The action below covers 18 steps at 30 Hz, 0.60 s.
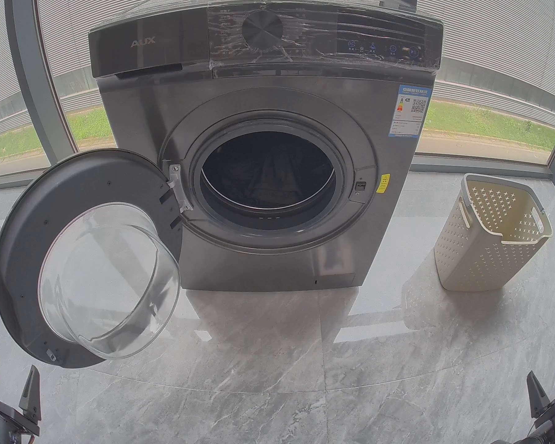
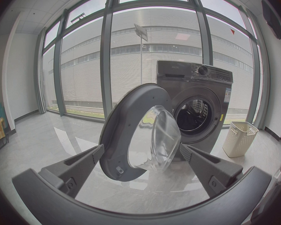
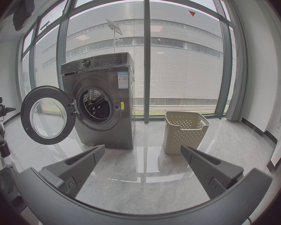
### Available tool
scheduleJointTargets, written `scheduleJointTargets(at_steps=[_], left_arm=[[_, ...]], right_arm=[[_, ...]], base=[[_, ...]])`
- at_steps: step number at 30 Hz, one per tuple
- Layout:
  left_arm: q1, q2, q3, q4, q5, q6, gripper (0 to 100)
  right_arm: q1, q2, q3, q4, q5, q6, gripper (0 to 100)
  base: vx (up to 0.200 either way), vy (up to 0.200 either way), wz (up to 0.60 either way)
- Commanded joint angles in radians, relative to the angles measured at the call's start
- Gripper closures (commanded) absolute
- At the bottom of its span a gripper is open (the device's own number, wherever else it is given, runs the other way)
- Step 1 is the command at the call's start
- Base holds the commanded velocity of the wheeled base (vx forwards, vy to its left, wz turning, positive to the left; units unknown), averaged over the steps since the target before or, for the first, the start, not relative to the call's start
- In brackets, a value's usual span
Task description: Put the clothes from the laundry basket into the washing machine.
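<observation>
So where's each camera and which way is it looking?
Head view: up high, looking down at the washing machine, its open door, the laundry basket; left tool and right tool at the bottom corners.
Left wrist view: low, faces the door; left tool open.
Right wrist view: low, faces washing machine and laundry basket; right tool open.
All share washing machine, door, laundry basket.

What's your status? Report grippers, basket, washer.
Left gripper, right gripper open, empty. Cream perforated plastic laundry basket shows no clothes. Grey front-loading washing machine: door open, path clear.
</observation>
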Motion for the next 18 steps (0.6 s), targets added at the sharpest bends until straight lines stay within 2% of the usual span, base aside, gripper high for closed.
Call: scheduleJointTargets(at_steps=[1,3,4,5,6,8,9,11,12,13,14,15,16,17,18], left_arm=[[0.047,-0.131,0.017,0.046,0.024,0.019,0],[0.045,-0.131,0.017,0.046,0.035,0.002,0],[0.045,-0.132,0.017,0.046,0.027,-0.027,0],[0.047,-0.132,0.017,0.046,0.023,-0.032,0],[0.047,-0.132,0.017,0.046,0.029,-0.029,0],[0.047,-0.132,0.017,0.046,0.032,-0.024,0],[0.049,-0.132,0.017,0.046,0.023,-0.019,0],[0.047,-0.132,0.017,0.046,0.018,0.002,0],[0.047,-0.132,0.017,0.046,0.018,0.007,0],[0.047,-0.132,0.017,0.046,0.021,0.0,0],[0.047,-0.132,0.017,0.046,0.02,-0.003,0],[0.047,-0.132,0.017,0.046,0.027,0.002,0],[0.047,-0.132,0.017,0.046,0.027,0.002,0],[0.049,-0.132,0.017,0.046,0.041,0.02,0],[0.049,-0.132,0.017,0.046,0.057,0.017,0]], right_arm=[[-0.034,-0.059,0.007,-0.047,-0.114,0.082,0],[-0.037,-0.059,0.012,-0.055,-0.094,0.087,0],[-0.035,-0.059,0.012,-0.055,-0.034,0.079,0],[-0.034,-0.059,0.008,-0.05,0.005,0.074,0],[-0.034,-0.059,0.008,-0.05,0.023,0.076,0],[-0.035,-0.059,0.015,-0.066,-0.009,0.07,0],[-0.037,-0.059,0.019,-0.067,0.002,0.032,0],[-0.034,-0.059,0.013,-0.056,0.084,-0.077,0],[-0.034,-0.059,0.007,-0.044,0.089,-0.031,0],[-0.035,-0.059,0.002,-0.032,0.057,0.028,0],[-0.04,-0.051,-0.004,-0.015,-0.009,0.102,0],[-0.04,-0.047,-0.007,-0.006,-0.061,0.117,0],[-0.04,-0.047,-0.007,-0.006,-0.061,0.117,0],[-0.032,-0.053,0.001,-0.009,-0.09,0.073,0],[-0.034,-0.051,0.007,-0.012,-0.051,0.058,0]], base=[[0.0,0.0,0.0],[0.0,0.0,0.0],[0.0,0.0,0.0],[0.0,0.0,0.0],[0.0,0.0,0.0],[0.0,0.0,0.0],[0.0,0.0,0.0],[0.0,0.0,0.0],[0.0,0.0,0.0],[0.0,0.0,0.0],[0.0,0.0,0.0],[0.0,0.0,0.0],[0.0,0.0,0.0],[0.0,0.0,0.0],[0.0,0.0,0.0]])
